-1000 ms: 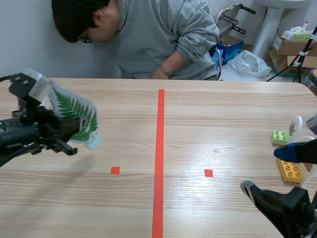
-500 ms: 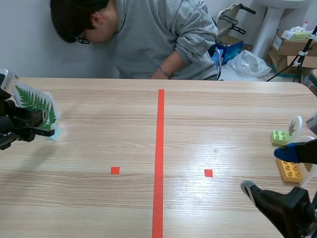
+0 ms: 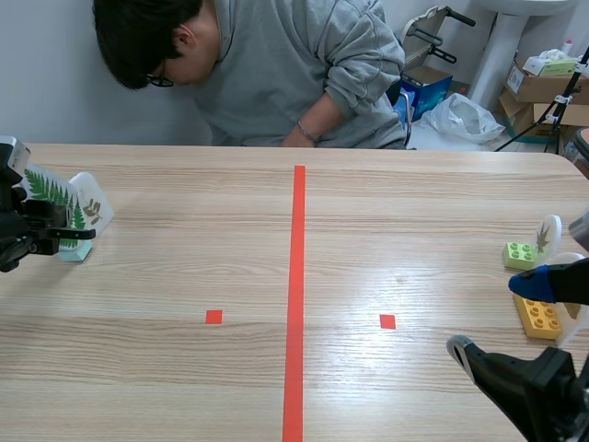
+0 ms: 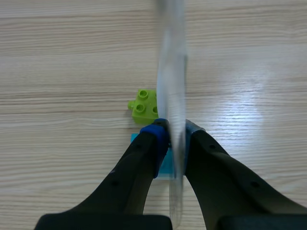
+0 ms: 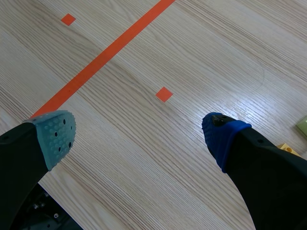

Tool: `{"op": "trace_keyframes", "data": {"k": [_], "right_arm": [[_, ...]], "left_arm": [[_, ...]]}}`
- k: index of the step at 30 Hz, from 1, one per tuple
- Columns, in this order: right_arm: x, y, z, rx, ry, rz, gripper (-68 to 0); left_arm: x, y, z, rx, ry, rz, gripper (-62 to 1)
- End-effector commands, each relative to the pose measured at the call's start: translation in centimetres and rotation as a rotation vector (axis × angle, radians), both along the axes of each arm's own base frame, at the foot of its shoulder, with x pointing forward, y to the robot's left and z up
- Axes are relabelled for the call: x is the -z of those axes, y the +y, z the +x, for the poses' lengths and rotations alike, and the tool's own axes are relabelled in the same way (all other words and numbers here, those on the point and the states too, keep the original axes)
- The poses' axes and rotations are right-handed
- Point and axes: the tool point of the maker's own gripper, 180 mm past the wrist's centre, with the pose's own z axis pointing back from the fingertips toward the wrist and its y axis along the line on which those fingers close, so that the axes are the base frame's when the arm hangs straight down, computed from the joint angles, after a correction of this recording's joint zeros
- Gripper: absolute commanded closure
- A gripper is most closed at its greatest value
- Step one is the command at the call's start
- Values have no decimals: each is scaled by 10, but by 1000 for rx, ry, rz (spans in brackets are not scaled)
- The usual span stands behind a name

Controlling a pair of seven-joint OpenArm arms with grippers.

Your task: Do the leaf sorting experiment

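At the table's far left my left gripper (image 3: 57,232) is shut on a clear card with a green fern leaf (image 3: 46,188), which stands on a light blue brick (image 3: 74,250). The left wrist view has the card (image 4: 171,81) edge-on between the fingers, its blue brick (image 4: 165,162) under them. A lime green brick (image 4: 145,106) lies just ahead and beside the card. Right behind the fern card stands a second white leaf card (image 3: 92,203). My right gripper (image 3: 497,318) hangs open low at the right, nothing between its fingers (image 5: 53,136).
At the right edge stand a lime brick with a leaf card (image 3: 526,250) and an orange-yellow brick (image 3: 539,316). A person (image 3: 276,64) leans over the table's far edge. An orange tape line (image 3: 296,295) runs down the middle.
My left arm has carried the fern card leftward and down, from above the left half of the table to its far left beside the other leaf card. The right arm has kept still.
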Motion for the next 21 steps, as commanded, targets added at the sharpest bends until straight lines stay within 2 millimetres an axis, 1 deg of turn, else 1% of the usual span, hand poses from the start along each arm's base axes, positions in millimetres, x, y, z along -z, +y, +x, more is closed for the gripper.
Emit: {"op": "trace_keyframes", "data": {"k": [1, 4, 5, 6, 7, 10, 11, 12, 15, 17, 18, 21], "right_arm": [[-7, 3, 2, -10, -24, 11, -538], [-7, 3, 2, -10, -24, 11, -538], [-7, 3, 2, -10, -24, 11, -538], [-7, 3, 2, -10, -24, 11, -538], [-7, 3, 2, -10, -24, 11, -538], [-7, 3, 2, -10, -24, 11, -538], [-7, 3, 2, -10, -24, 11, -538], [-7, 3, 2, -10, -23, 11, -538], [-7, 3, 2, -10, -24, 11, -538], [-7, 3, 2, -10, -23, 11, -538], [-7, 3, 2, -10, -23, 11, -538], [-7, 2, 2, -10, -21, 9, -538]], "left_arm": [[-14, 1, 7, 7, -44, 23, -48], [-11, 2, 6, 14, -34, 43, -55], [-10, 2, 5, 14, -31, 43, -77], [-10, 2, 5, 14, -32, 43, -111], [-10, 2, 5, 14, -32, 42, -158], [-10, 2, 5, 14, -32, 41, -342], [-10, 2, 5, 14, -32, 41, -389], [-10, 2, 5, 14, -32, 41, -428], [-11, 1, 5, 19, -36, 40, -516], [-14, -1, 5, 41, -55, 38, -611], [-16, -3, 4, 56, -60, 40, -623], [-28, 0, -1, 70, -85, 71, -623]]}}
